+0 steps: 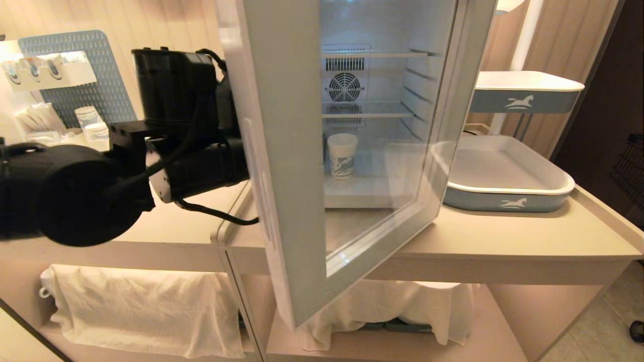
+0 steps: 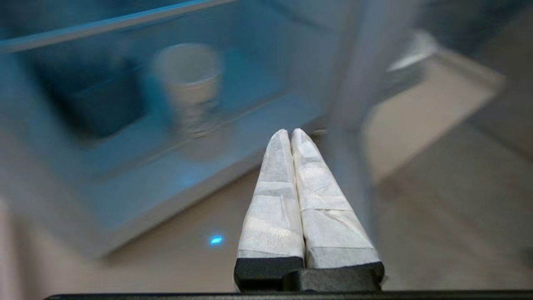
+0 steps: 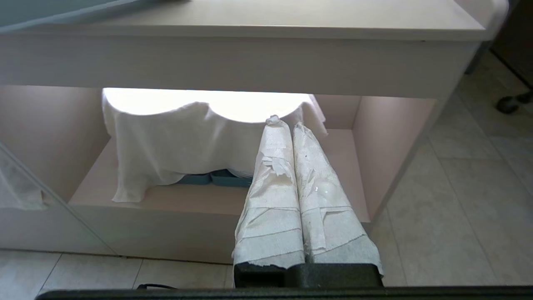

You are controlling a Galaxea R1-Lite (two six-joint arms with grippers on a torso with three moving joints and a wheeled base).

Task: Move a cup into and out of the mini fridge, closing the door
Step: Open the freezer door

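Head view | beige counter (image 1: 528, 236) | curtains (image 1: 578, 35) | tiled floor (image 1: 619, 306)

Left arm (image 1: 151, 166): matte black housings, rounded barrel segment nearest the camera, boxy block further out. One bare metal bracket plate with small screw holes between segments. Black cable loops along the outside and hangs below.

Left gripper (image 2: 290, 134): two tapered fingers wrapped in white cloth tape, black foam at the roots, black base.

Right gripper (image 3: 290, 124): same build; tape frayed and torn in places, wrinkled, black mount beneath.
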